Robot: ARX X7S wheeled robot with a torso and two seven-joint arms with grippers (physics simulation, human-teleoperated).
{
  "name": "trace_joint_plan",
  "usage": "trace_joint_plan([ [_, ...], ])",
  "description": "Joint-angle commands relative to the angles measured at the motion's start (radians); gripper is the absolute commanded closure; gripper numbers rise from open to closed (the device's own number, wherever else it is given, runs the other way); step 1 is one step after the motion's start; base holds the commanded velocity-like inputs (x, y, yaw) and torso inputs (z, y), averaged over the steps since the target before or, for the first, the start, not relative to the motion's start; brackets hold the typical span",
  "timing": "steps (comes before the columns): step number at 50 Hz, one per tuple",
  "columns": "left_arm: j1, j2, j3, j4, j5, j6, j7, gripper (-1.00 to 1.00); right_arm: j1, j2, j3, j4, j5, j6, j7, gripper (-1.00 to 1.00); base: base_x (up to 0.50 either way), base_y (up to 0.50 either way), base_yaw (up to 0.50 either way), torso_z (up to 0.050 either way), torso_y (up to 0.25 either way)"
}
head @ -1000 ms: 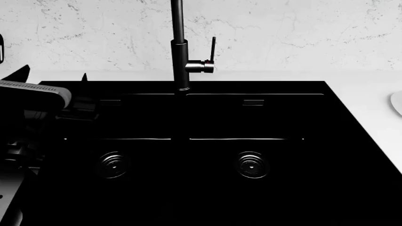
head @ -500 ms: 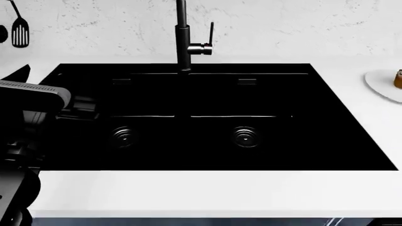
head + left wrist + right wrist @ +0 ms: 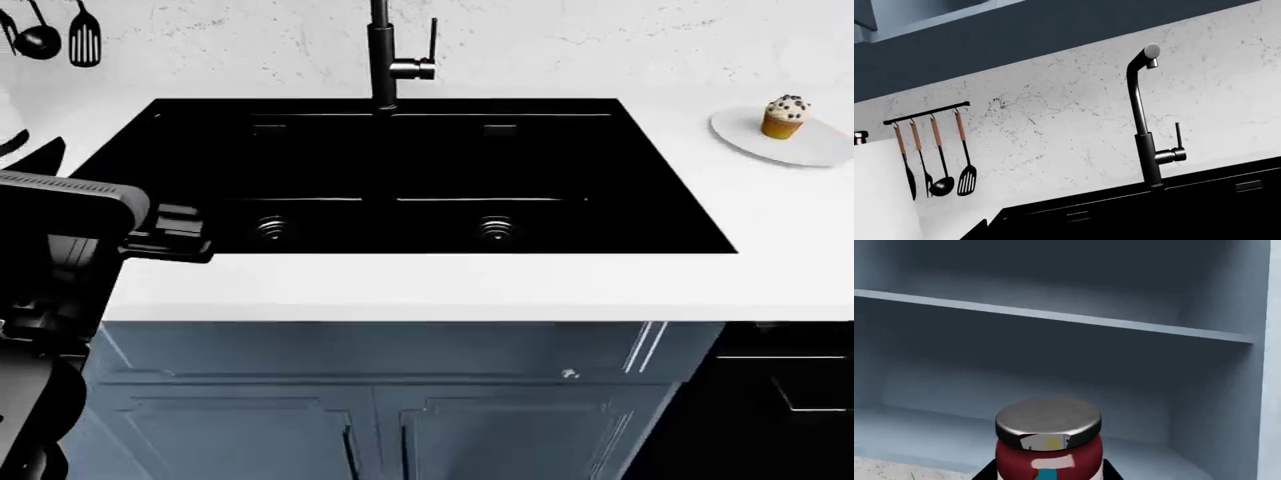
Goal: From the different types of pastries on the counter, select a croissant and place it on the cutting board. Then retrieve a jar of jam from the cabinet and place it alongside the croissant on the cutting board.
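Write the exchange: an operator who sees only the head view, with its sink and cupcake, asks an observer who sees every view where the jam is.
Operator: No jam in my view. Can you see it?
Observer: Yes. The right wrist view shows the jar of jam close to the camera, with dark parts flanking its base.
Operator: What is behind it?
Observer: An open blue-grey cabinet with a shelf running across it.
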Motion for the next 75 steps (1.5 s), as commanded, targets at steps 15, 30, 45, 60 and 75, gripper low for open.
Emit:
trace_joint_plan([
  [15, 0.002, -0.002, -0.002, -0.007, -0.020, 0.023, 0.021, -1.00, -0.044, 0.028, -0.185, 0.012, 0.159, -0.074, -0.036, 1.00, -0.50, -0.05, 0.00, 0.000, 0.000],
  [30, 0.004, -0.007, 0.001, -0.012, -0.031, 0.037, 0.037, -1.00, -0.355, 0.210, -0.088, -0.679, 0.323, 0.119, 0.278, 1.00, -0.05, 0.00, 0.00, 0.000, 0.000],
  [45, 0.007, 0.011, -0.023, -0.024, -0.072, 0.069, 0.060, -1.00, -0.654, 0.341, 0.044, -1.166, 0.545, 0.250, 0.526, 1.00, 0.00, 0.00, 0.00, 0.000, 0.000],
  [60, 0.009, 0.036, -0.055, -0.036, -0.125, 0.094, 0.077, -1.00, -1.082, 0.469, 0.121, -1.461, 0.609, 0.141, 0.570, 1.00, 0.00, 0.00, 0.00, 0.000, 0.000],
  [75, 0.008, 0.066, -0.085, -0.033, -0.133, 0.078, 0.018, -1.00, -1.560, 0.559, 0.082, -1.667, 0.403, -0.110, 0.509, 1.00, 0.00, 0.00, 0.00, 0.000, 0.000],
])
